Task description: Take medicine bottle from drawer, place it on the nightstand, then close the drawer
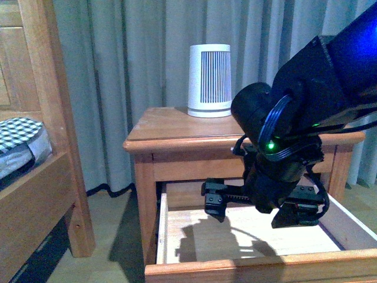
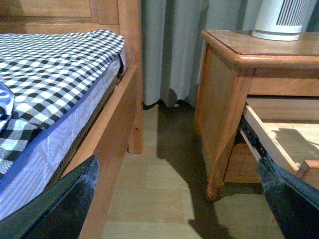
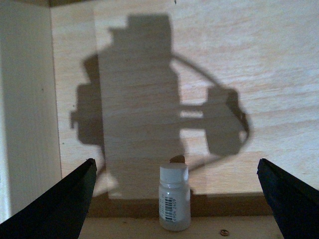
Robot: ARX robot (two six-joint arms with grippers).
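Trouble loomed: right tool (image 1: 254,215) hung wide over the open drawer (image 1: 253,269), medicine bottle (image 3: 174,197) on its side near its wall (a tight spot), where one finger clipping the cap could roll it.

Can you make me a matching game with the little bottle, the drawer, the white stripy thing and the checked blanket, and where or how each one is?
Things:
1. medicine bottle
2. drawer
3. white ribbed device
4. checked bedding

Places or states:
A. on top of the nightstand
B. pulled open
C. on the bed
D. inside the drawer

Pairs: 1-D, 2-B, 3-A, 4-C.
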